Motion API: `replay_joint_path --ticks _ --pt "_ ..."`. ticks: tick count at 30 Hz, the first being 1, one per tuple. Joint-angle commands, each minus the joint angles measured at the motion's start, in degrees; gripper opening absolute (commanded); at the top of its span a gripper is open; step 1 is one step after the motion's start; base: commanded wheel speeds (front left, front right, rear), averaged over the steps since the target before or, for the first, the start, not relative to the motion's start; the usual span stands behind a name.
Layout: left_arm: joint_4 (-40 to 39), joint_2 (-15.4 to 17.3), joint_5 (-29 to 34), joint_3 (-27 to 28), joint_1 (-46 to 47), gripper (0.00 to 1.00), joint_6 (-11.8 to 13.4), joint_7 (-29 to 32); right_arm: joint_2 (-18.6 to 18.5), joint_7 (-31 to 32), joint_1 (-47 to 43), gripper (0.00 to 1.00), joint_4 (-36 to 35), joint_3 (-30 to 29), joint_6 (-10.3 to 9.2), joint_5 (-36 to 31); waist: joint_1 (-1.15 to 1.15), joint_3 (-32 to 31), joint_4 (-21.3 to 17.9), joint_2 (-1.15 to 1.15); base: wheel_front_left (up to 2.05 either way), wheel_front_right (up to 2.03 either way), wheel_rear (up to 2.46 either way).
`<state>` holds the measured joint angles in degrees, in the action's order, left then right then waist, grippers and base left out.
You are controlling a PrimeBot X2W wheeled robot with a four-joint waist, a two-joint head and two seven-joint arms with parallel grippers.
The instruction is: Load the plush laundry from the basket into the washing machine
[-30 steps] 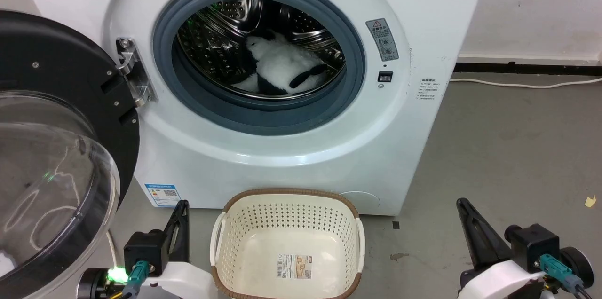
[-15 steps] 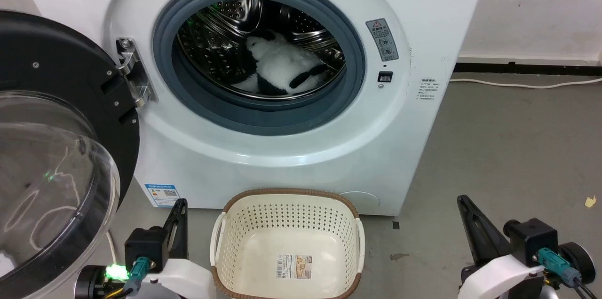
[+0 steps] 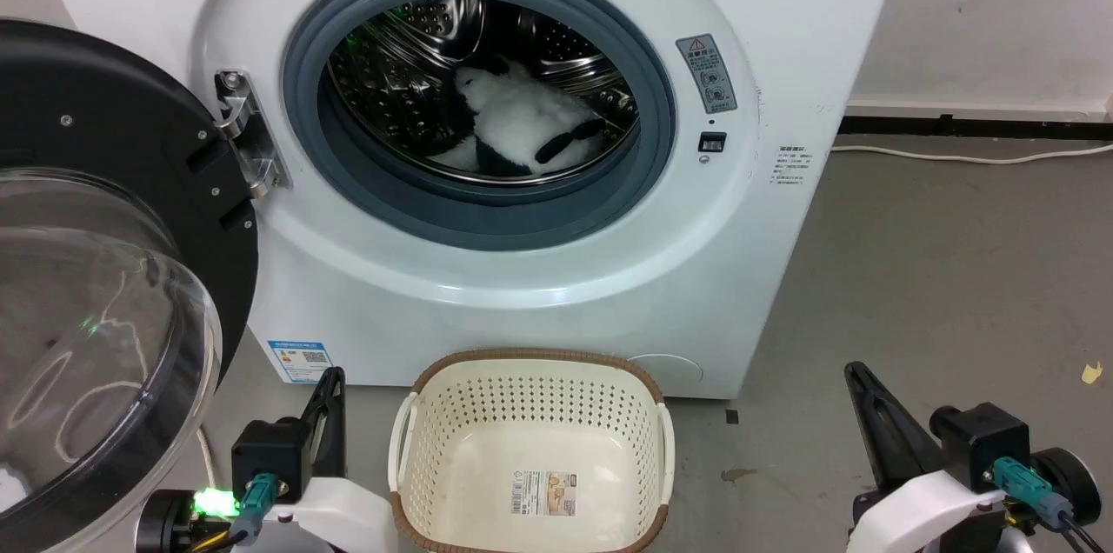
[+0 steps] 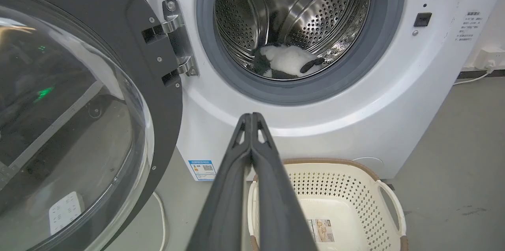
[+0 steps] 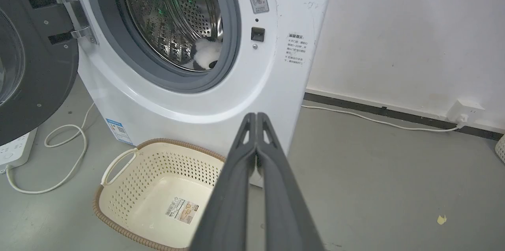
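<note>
The washing machine [image 3: 556, 309] stands with its black-rimmed door [image 3: 113, 101] swung open to the left, and the door's clear bubble [image 3: 87, 336] bulges toward the head camera. Inside the perforated steel drum [image 3: 391, 92] lies the plush laundry [image 3: 522, 123], a fluffy white toy with black limbs. It rests on the drum's lower wall, wholly behind the grey door ring [image 3: 487, 227]. It seems to lie on its side with its head toward the back, though glare off the steel makes the pose hard to read.

The basket [image 3: 530, 356] sits on the floor [image 3: 939, 275] just in front of the washer, below the opening. Its cream bottom shows bare around a label sticker [image 3: 544, 492], and the brown rim and white side handles are in plain sight.

The left claw [image 4: 251, 116] is low at the basket's left side. In the left wrist view its two dark fingers are clenched tip to tip with nothing between them. The right claw [image 5: 256, 116] is low on the right, well apart from the basket and above the grey floor. It is pressed closed in the same way and grasps nothing. A white cable [image 3: 956, 158] runs along the foot of the wall to the washer's right.
</note>
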<state>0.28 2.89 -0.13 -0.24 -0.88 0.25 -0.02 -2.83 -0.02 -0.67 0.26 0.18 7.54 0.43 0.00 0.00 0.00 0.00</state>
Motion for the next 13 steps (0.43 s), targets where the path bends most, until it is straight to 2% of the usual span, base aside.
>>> replay_joint_path --ticks 1,13 --pt "-0.3 0.0 0.1 0.2 0.9 0.0 -0.2 0.0 0.0 0.0 0.7 0.0 -0.3 -0.2 -0.05 -0.4 0.0 0.0 0.0 0.0 0.0 0.0 0.0" --pt "-0.3 0.0 0.1 0.2 0.9 0.0 -0.2 0.0 0.0 0.0 0.7 0.0 -0.3 -0.2 -0.05 -0.4 0.0 0.0 0.0 0.0 0.0 0.0 0.0"
